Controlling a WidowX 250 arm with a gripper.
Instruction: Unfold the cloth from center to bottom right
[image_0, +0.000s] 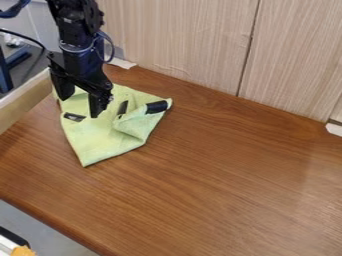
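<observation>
A pale wooden rail (25, 102) runs along the left edge, with an orange thing (23, 251) in the bottom-left corner. Next, the black gripper (80, 106) hangs over the upper-left part of the green cloth (100, 137), its fingers spread wide; whether the tips touch the fabric is hard to make out. The cloth lies on the left part of the brown table (220, 175), one corner pointing towards the bottom, its right side rumpled and folded around a black patch (157, 107). Light wood panels (190, 45) stand behind, reaching the right edge.
</observation>
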